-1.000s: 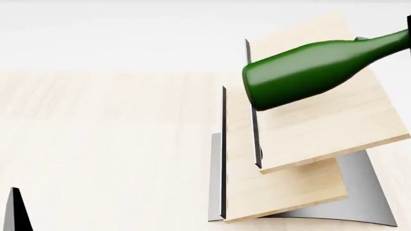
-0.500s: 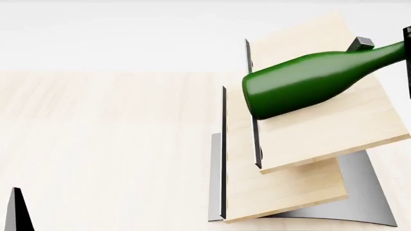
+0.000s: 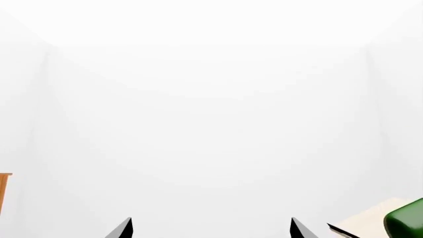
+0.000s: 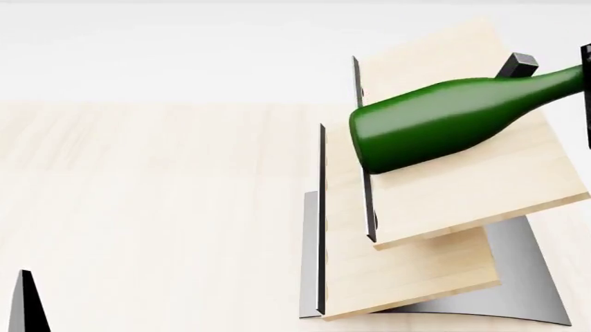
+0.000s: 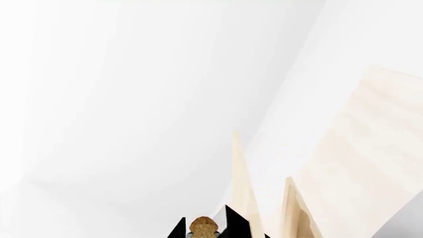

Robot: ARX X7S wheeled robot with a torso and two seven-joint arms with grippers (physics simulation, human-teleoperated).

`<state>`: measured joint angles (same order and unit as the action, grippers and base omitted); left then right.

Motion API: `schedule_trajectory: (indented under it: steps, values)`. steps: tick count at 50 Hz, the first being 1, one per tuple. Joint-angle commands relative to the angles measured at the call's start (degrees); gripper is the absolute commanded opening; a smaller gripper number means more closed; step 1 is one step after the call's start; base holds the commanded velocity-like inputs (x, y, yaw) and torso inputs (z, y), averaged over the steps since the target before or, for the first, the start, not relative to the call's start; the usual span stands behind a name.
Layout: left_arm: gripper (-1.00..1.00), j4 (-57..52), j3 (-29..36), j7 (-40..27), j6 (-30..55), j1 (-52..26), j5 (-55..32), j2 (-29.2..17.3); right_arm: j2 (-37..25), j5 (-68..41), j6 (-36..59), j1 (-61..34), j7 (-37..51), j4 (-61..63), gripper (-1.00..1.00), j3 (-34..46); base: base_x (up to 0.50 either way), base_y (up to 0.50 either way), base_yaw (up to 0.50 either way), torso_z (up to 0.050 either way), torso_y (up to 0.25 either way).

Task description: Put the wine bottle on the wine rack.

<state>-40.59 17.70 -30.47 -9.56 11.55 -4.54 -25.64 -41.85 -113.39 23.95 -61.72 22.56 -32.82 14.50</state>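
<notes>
The dark green wine bottle (image 4: 434, 124) lies tilted over the upper light wood board of the wine rack (image 4: 461, 200). Its base is near the board's dark metal edge and its neck runs off the right side of the head view, past the black peg (image 4: 517, 66). I cannot tell whether it touches the board. In the right wrist view my right gripper (image 5: 205, 229) is shut around the bottle's neck, with the pale cork (image 5: 203, 227) between its black fingers. My left gripper (image 3: 211, 229) is open and empty, away from the rack. The bottle's base (image 3: 406, 223) shows in the left wrist view.
The rack stands on a pale wood tabletop (image 4: 148, 194) on its curved grey metal base (image 4: 526, 277). One left fingertip (image 4: 26, 308) shows low at the left of the head view. A brown wooden edge (image 3: 3, 191) shows in the left wrist view. White walls lie behind.
The bottle has come down closer to the upper board and its neck has dropped, so the black peg now shows behind it. The left gripper has barely moved.
</notes>
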Motion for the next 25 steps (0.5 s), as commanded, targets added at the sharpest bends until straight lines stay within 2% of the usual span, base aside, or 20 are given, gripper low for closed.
schedule_trajectory:
  steps: [1,11,12,25]
  values:
    - [1.0,0.14,0.15,-0.1,-0.03,-0.11,-0.04,-0.08,0.0,0.97,-0.16,0.38,-0.99,0.34,-1.0,-1.02,0.0,0.0,0.0,0.0,0.0]
    - [1.0,0.16,0.28,-0.18,0.07,-0.28,-0.05,-0.15,0.12,1.11,0.1,0.23,-1.96,-0.35,-1.0,-0.93,0.0,0.0,0.0,0.0,0.0]
    - [1.0,0.23,0.28,-0.18,0.05,-0.3,-0.11,-0.16,0.14,1.11,0.17,0.2,-2.19,-0.6,1.0,-0.9,0.0,0.0,0.0,0.0,0.0]
    - [1.0,0.18,0.46,-0.31,0.0,-0.29,-0.04,-0.28,0.05,0.32,0.23,0.82,-1.81,0.42,1.0,-1.52,0.0,0.0,0.0,0.0,0.0]
